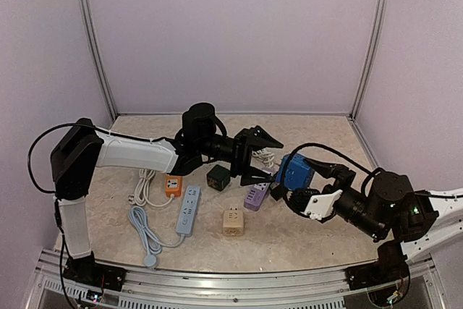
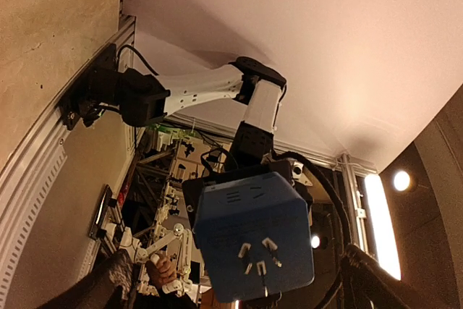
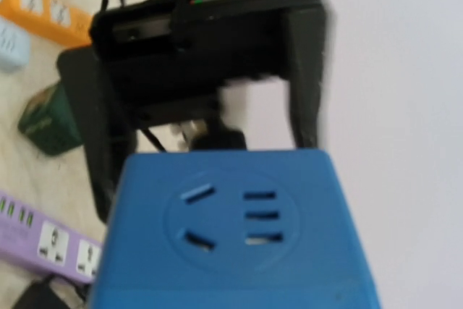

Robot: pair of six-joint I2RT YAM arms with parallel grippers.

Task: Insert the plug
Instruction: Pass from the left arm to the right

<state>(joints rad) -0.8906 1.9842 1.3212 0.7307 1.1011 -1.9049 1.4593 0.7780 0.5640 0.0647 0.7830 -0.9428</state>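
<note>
Lit evenly and softly from overhead in the top view: sharp throughout, no glare on the pale back wall (image 1: 231,34), only faint shadows on the table (image 1: 318,236) beneath the arms. Dim and warm in the left wrist view, with a round lamp (image 2: 401,180) and a strip light (image 2: 377,211) blown out at the right, yet crisp on the shaded blue adapter (image 2: 253,240). Washed out on the right side of the right wrist view, soft on the very near adapter, blurred on everything behind it.
</note>
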